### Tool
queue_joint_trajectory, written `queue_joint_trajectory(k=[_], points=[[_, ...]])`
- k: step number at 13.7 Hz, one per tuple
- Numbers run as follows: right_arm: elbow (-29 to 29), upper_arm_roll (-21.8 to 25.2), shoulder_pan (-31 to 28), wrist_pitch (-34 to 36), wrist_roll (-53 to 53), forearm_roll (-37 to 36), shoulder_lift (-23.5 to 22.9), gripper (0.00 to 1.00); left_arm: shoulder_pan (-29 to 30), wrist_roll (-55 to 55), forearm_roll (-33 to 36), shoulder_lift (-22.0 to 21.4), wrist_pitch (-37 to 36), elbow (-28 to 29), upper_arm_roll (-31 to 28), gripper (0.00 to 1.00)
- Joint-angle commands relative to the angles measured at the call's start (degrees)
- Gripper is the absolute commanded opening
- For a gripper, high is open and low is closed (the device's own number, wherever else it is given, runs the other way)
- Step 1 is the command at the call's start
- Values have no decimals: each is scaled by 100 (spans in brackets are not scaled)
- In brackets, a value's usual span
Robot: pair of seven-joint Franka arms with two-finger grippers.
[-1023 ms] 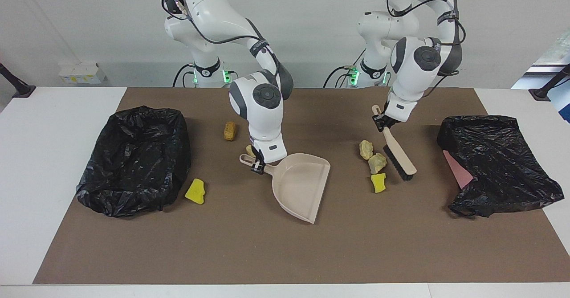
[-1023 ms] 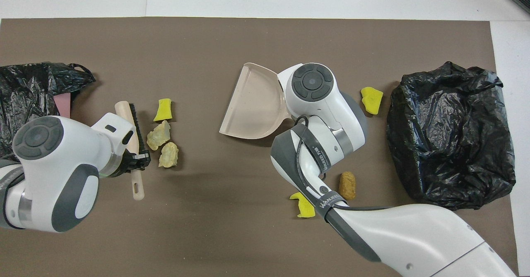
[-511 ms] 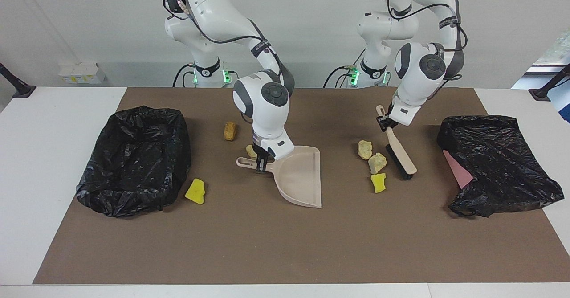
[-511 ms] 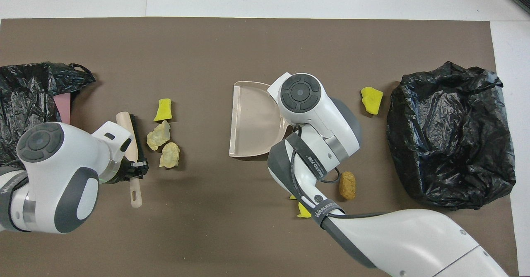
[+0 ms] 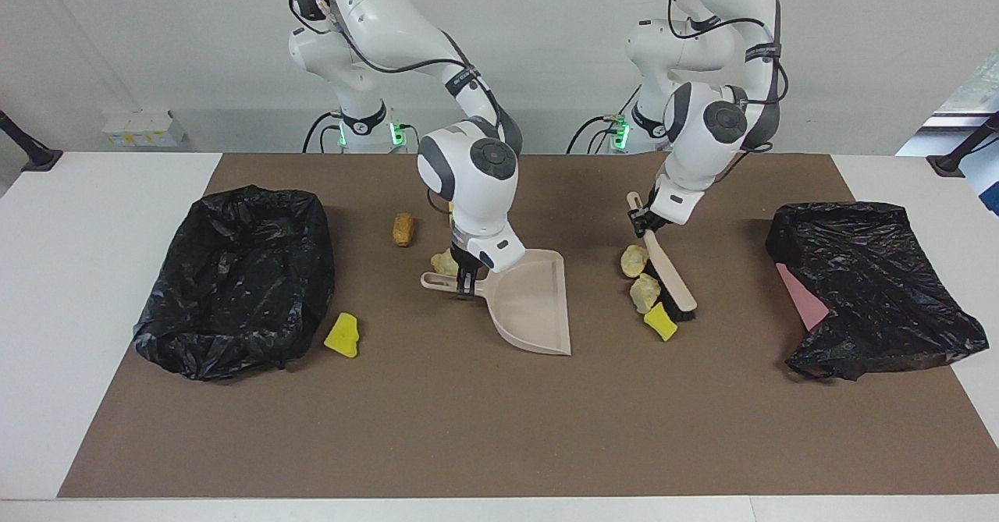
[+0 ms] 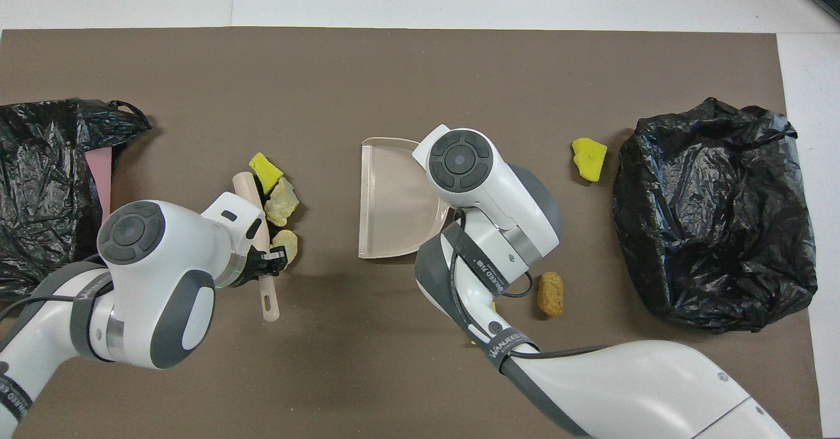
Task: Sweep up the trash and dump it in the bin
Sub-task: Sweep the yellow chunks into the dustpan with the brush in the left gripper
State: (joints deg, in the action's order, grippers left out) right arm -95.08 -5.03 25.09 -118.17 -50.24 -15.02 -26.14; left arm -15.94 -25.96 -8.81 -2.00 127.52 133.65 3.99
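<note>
My left gripper [image 5: 641, 224] is shut on the handle of a beige brush [image 5: 673, 276] with black bristles. The bristles press against three pieces of trash: two pale lumps [image 5: 633, 261] [image 5: 645, 292] and a yellow piece [image 5: 660, 321]. My right gripper [image 5: 467, 284] is shut on the handle of the beige dustpan [image 5: 535, 303], which rests on the mat with its mouth toward that trash. In the overhead view the left gripper [image 6: 268, 262], brush [image 6: 248, 193] and dustpan [image 6: 390, 196] show, but the right gripper is hidden under its wrist. The black-lined bin [image 5: 238, 280] stands at the right arm's end.
More trash lies loose: an orange-brown lump [image 5: 403, 229], a pale lump [image 5: 443, 263] beside the dustpan handle, and a yellow piece [image 5: 343, 335] next to the bin. A crumpled black bag [image 5: 874, 288] with a pink sheet [image 5: 802, 296] lies at the left arm's end.
The left gripper has swept the brush toward the dustpan, pushing the three pieces along. The right gripper has turned the dustpan so that its mouth faces them.
</note>
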Motion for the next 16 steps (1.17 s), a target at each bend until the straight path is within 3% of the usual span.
queue_joint_trajectory(k=[1,8,11,13,16], points=[[-248,-51,-39,-48,-127,-185,135,0,-495,20,-208,217,71,-277,-30,0],[-265,-51,-39,-66,-127,-185,144,0,-1551,99,-1385,543,282,-1006,-4,0],[-265,-51,-39,-66,-118,-185,144,0,-1517,-23,-1370,447,195,-1165,14,0],[-265,-51,-39,-66,-118,-185,144,0,-1456,-417,-1326,140,-312,-1139,-47,0],[-265,-51,-39,-83,-162,-211,144,0,-1218,-1496,-652,-63,-939,-1043,-47,0]])
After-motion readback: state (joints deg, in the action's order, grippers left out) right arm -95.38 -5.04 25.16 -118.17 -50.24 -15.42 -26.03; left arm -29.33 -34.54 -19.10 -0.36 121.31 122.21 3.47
